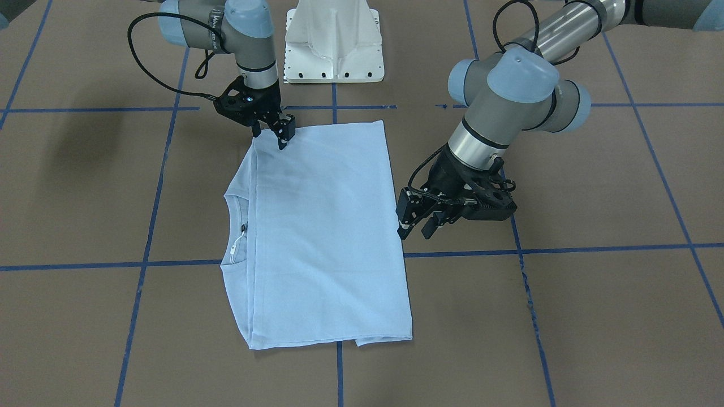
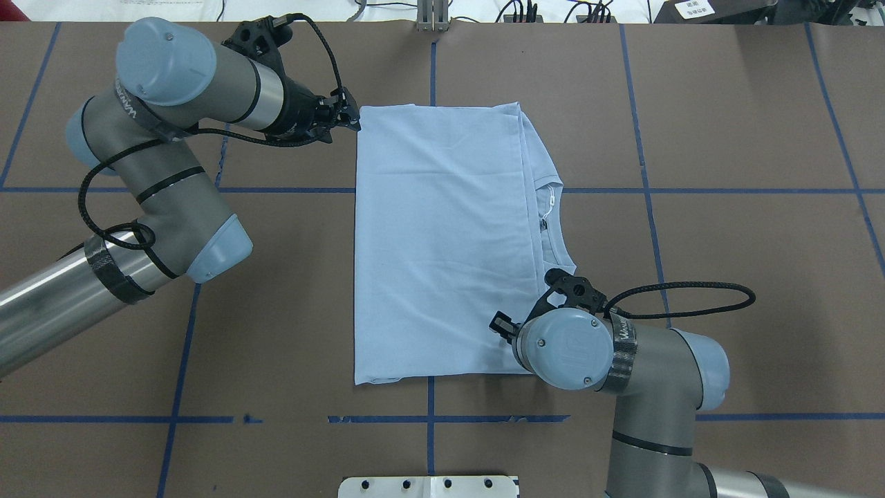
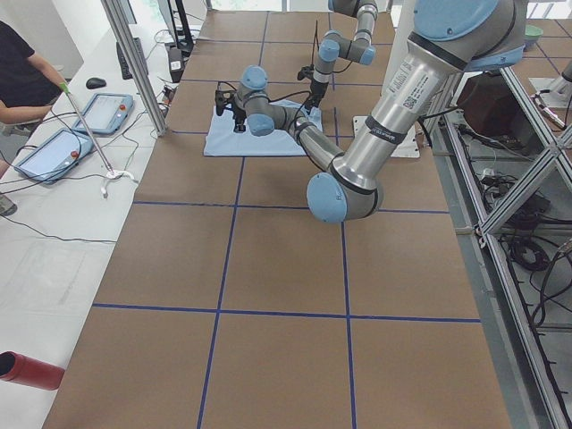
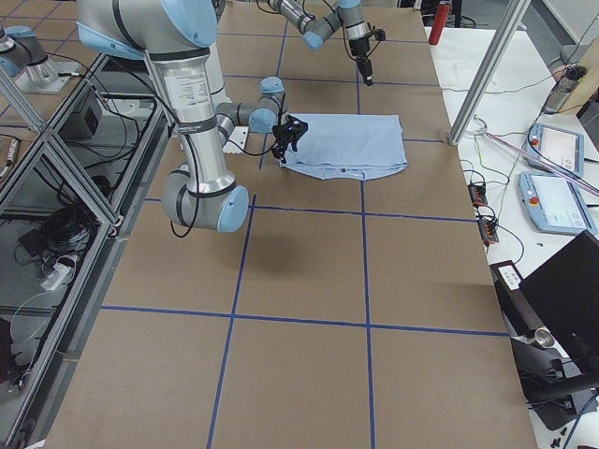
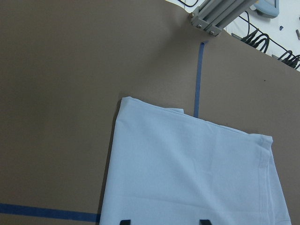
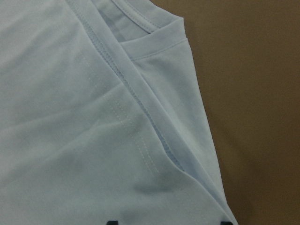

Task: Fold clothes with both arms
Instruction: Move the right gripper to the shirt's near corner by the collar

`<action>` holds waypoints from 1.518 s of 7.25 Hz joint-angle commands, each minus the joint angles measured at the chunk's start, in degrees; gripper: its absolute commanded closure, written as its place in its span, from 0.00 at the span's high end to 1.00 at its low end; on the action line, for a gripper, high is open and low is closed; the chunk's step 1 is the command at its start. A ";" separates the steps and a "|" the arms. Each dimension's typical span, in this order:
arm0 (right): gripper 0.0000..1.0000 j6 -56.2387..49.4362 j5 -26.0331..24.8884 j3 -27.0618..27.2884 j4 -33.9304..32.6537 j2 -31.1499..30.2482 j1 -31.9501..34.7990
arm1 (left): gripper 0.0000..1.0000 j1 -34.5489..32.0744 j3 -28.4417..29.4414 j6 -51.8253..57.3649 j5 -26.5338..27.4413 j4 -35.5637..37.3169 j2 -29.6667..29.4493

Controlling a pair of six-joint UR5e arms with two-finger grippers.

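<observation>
the right gripper (image 1: 268,139) had its fingers spread and empty, tips down at the 11 o'clock corner of the t-shirt (image 1: 328,226) in the front-facing view. whether they touched the cloth could not be told. the left gripper (image 1: 416,230) was likewise parted and empty, just off the shirt's 3 o'clock edge. the shirt lay mid-table, folded into a long rectangle, with its collar (image 1: 237,226) at 9 o'clock and a white tag (image 1: 234,245) inside.

the table (image 1: 594,186) was matt brown board gridded with blue tape (image 1: 605,248), and a white pedestal base (image 1: 334,42) stood at 12 o'clock. lettering on the right arm (image 1: 249,39) was too small to read. the cloth was soft, faintly creased, with stitched hems. the left arm (image 1: 509,107) was a smooth grey tube with rounded light-blue caps.
</observation>
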 commanded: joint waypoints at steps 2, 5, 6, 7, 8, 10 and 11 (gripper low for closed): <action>0.78 0.01 0.23 -0.03 -0.06 -0.72 -0.05 | 0.58 0.03 0.00 -0.10 0.01 0.00 -0.09; 0.74 0.01 0.23 -0.12 -0.06 -1.08 -0.22 | 0.58 0.03 0.00 -0.10 0.01 0.00 -0.09; 0.67 0.01 0.14 -0.12 -0.06 -1.08 -0.22 | 0.58 0.03 0.00 -0.10 0.01 0.00 -0.09; 0.55 0.01 0.14 -0.12 -0.06 -1.08 -0.22 | 0.58 0.03 0.00 -0.10 0.01 0.00 -0.09; 0.38 0.10 0.14 -0.03 -0.06 -1.16 -0.22 | 0.58 0.03 0.00 -0.10 0.01 0.00 -0.09; 0.00 0.01 0.32 0.32 -0.15 -1.34 -0.22 | 0.58 0.03 -0.09 -0.10 0.01 0.00 -0.17; 0.00 0.01 0.32 0.58 -0.15 -1.43 -0.22 | 0.58 0.03 -0.09 -0.10 0.01 0.09 -0.17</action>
